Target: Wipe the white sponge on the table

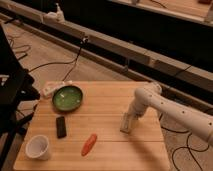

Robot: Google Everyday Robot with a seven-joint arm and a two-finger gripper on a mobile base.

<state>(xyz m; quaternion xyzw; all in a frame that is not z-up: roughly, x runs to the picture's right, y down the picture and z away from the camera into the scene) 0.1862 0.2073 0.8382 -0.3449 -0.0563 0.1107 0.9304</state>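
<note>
The robot's arm reaches in from the right and points down at the right-hand part of the table [107,112], with the end effector [129,121] low, at or touching the wood. How wide the end effector stands, or whether it grips anything, cannot be told from this view. A pale blocky shape at its tip, resting on the planks, is most likely the white sponge [127,128]. No loose sponge lies elsewhere on the table, but sponge and tool cannot be separated by eye.

The other things sit well to the left:
- a green bowl [67,97] at the far left
- a black bar [60,126] nearer
- a white cup [38,147] at the near-left corner
- an orange carrot [89,144] near the front edge, closest to the tool but apart from it
- a white power strip [48,90] by the far-left edge

Several things could go wrong from here. The right edge of the table is near, so a stroke rightward or toward the viewer could carry the sponge off the wood. A long stroke to the left could knock the carrot and roll it. If downward pressure is too light, the sponge may skim without wiping. If it is too heavy, the soft block may fold or drag out from under the tool.
</note>
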